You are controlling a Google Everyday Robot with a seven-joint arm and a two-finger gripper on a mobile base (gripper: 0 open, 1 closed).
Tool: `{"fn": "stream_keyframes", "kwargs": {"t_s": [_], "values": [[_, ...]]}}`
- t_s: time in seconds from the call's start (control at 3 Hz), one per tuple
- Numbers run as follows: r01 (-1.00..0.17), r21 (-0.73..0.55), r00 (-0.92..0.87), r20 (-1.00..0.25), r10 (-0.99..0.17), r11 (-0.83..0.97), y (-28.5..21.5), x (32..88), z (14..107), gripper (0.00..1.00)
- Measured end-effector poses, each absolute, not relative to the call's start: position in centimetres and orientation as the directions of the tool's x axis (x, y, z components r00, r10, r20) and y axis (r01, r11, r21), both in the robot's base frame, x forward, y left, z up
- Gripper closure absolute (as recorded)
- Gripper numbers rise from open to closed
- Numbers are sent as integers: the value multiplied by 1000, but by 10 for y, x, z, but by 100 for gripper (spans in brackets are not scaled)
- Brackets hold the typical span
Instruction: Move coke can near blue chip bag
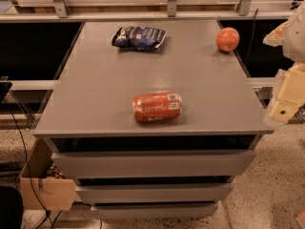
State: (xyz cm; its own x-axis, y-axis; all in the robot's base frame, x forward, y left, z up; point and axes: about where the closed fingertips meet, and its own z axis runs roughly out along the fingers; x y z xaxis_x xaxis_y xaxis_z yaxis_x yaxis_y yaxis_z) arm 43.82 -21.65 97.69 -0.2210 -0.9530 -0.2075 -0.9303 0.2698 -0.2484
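The red-orange cylindrical coke can (157,107) lies on its side near the front edge of the grey table (95,94). Off its right side hangs what seems to be the cream gripper (286,101); I cannot tell its state. Well apart, far back, lies the wrinkly navy blue chip bag (139,37).

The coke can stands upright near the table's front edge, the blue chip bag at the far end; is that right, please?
No: the camera view shows the coke can lying on its side; the rest holds. The gripper sits beyond the table, at the picture's right edge.
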Motion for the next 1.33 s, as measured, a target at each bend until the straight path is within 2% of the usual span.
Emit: {"fn": "stream_keyframes", "kwargs": {"t_s": [0.33,0.67,1.33], "values": [[-930,-249,-221,-208,-953,270,-216,438,977,0],[-928,-257,-200,-271,-942,271,-216,455,976,0],[-939,-261,-81,-463,-882,223,-176,492,949,0]]}}
